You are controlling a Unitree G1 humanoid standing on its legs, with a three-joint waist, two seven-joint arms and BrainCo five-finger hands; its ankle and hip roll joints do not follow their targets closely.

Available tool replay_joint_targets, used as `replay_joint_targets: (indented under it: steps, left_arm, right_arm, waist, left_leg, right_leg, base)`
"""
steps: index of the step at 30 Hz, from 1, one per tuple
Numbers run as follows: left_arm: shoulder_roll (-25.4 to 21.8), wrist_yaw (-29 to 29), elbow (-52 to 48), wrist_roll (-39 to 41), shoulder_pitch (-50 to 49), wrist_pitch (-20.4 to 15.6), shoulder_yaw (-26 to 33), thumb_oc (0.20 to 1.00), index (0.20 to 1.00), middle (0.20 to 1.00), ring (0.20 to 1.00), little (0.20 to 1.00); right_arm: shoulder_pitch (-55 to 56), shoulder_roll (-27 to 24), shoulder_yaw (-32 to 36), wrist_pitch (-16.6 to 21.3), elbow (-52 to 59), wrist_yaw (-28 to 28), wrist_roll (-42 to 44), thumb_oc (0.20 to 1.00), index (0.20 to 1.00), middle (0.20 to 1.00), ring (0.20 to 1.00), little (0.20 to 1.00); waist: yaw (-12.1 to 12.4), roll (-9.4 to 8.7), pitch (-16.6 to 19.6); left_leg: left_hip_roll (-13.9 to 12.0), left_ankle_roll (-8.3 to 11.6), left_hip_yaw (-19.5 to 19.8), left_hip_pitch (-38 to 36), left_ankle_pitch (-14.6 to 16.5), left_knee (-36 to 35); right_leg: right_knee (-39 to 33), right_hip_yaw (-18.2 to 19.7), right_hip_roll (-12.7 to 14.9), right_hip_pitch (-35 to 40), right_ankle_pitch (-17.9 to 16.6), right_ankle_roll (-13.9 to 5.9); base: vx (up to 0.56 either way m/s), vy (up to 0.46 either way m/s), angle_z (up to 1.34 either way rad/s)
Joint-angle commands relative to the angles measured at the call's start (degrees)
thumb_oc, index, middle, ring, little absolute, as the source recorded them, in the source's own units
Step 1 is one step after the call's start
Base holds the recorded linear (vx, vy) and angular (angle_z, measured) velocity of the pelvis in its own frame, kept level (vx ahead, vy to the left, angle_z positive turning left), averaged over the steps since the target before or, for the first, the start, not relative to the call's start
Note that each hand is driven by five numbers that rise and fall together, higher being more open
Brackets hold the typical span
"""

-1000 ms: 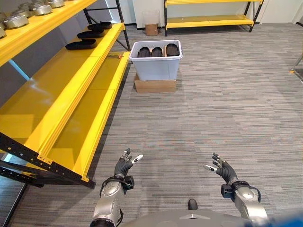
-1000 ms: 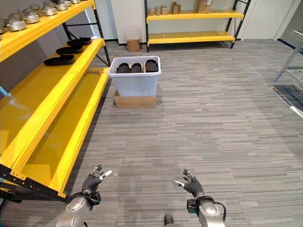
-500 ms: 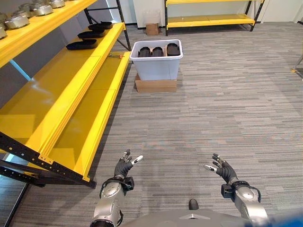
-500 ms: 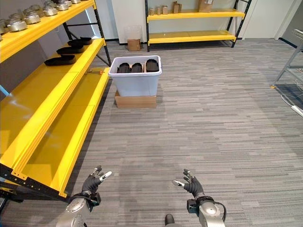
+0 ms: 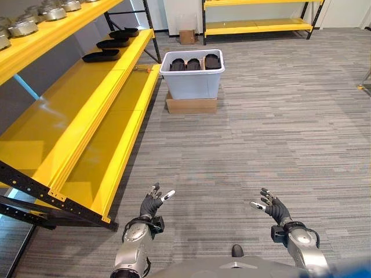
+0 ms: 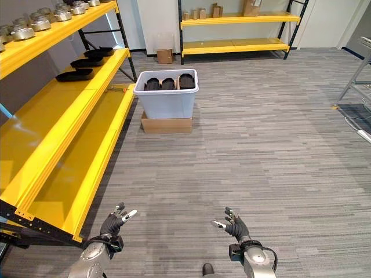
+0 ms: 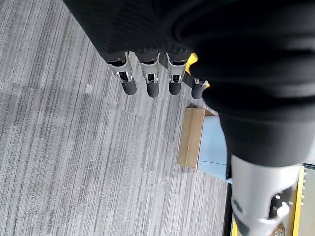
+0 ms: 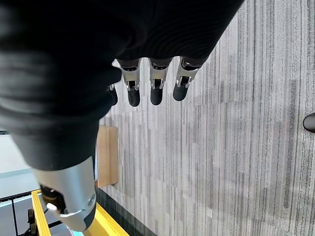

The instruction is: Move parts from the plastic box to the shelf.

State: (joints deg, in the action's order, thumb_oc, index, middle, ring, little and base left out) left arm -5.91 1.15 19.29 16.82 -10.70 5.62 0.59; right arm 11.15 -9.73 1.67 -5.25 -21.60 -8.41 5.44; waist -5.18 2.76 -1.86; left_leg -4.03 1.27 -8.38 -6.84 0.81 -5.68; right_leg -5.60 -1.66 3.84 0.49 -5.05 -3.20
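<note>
Both hands hang empty above the grey carpet, the left hand [image 5: 152, 204] and right hand [image 5: 272, 208] each with fingers spread and relaxed, well apart from one another. Far ahead, the pale plastic box [image 5: 192, 81] rests on a flat cardboard carton [image 5: 191, 105], just beside the far end of the yellow shelf [image 5: 75, 110]. Black parts [image 5: 194, 63] stand in a row inside the box; three more black trays [image 5: 101, 56] lie along the shelf's middle level. No writing is legible.
</note>
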Motion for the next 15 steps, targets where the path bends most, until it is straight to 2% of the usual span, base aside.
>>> replay_joint_targets:
  steps: [1, 6, 12, 13, 14, 15]
  left_arm:
    - [-3.5, -0.5, -1.7, -0.2, 2.6, -2.0, 1.1, 1.0, 1.0, 1.0, 1.0, 1.0]
    - [-3.2, -0.6, -1.5, -0.2, 2.5, -1.8, 1.3, 1.0, 1.0, 1.0, 1.0, 1.0]
    - [-2.8, -0.2, -1.2, -0.3, 1.9, -1.7, 3.0, 1.0, 1.0, 1.0, 1.0, 1.0]
    - [-2.7, 0.2, -1.3, -0.3, 1.6, -2.0, 4.4, 1.0, 1.0, 1.0, 1.0, 1.0]
    - [-2.5, 0.3, -1.3, -0.8, 2.2, -2.0, 4.9, 1.0, 1.0, 1.0, 1.0, 1.0]
    - [-2.9, 0.4, -2.1, -1.6, 3.0, -2.0, 4.9, 1.0, 1.0, 1.0, 1.0, 1.0]
  right_arm:
    - [-2.5, 0.0, 0.9, 2.3, 0.5, 0.0, 0.9, 1.0, 1.0, 1.0, 1.0, 1.0]
    - [-2.6, 0.0, 0.8, 2.3, 0.7, 0.1, 1.0, 1.0, 1.0, 1.0, 1.0, 1.0]
    - [-3.8, -0.3, 1.2, 2.1, 0.3, 0.5, 0.8, 1.0, 1.0, 1.0, 1.0, 1.0]
    - [-4.3, 0.0, 1.2, 2.1, 0.2, 0.7, 1.0, 1.0, 1.0, 1.0, 1.0, 1.0]
    - [-4.1, 0.4, 1.5, 2.2, 0.3, 0.8, 1.2, 1.0, 1.0, 1.0, 1.0, 1.0]
    - [-3.6, 0.5, 1.6, 2.4, 1.0, 1.0, 1.6, 1.0, 1.0, 1.0, 1.0, 1.0]
  waist:
    - [0.3, -1.98, -1.0]
    - [0.5, -2.12, -1.0]
    - [1.2, -2.46, -1.8]
    - [1.5, -1.77, -2.5]
    - [1.4, -0.92, -3.2]
    - [0.5, -0.14, -4.5]
  left_leg:
    - [-0.5, 2.12, 1.1, 0.7, 0.8, 0.7]
    - [-0.5, 1.66, 1.0, 0.6, 1.2, 0.7]
    - [1.2, 0.2, 0.4, 1.2, 1.5, 0.7]
    - [1.9, -1.0, 0.2, 1.9, 1.8, 0.7]
    - [2.4, -1.8, 0.5, 2.1, 1.9, 0.7]
    - [3.0, -2.3, 1.2, 1.6, 2.2, 0.7]
  right_leg:
    - [0.6, -1.3, 0.5, 6.1, 3.9, -0.93]
    - [0.6, -0.8, 0.5, 5.8, 3.8, -1.06]
    - [1.2, 0.2, 1.7, 5.1, 2.9, -1.81]
    - [9.5, 1.3, 2.1, 0.8, 4.4, -2.59]
    - [18.8, 1.9, 2.1, -3.5, 4.4, -3.6]
    - [30.6, 1.3, 2.6, -9.6, -0.7, -4.31]
  base:
    - [-0.01, 0.002, 0.06]
    - [0.01, 0.012, 0.04]
    - [0.03, 0.109, -0.05]
    - [0.03, 0.379, -0.35]
    - [0.02, 0.476, -0.53]
    - [0.03, 0.364, -0.49]
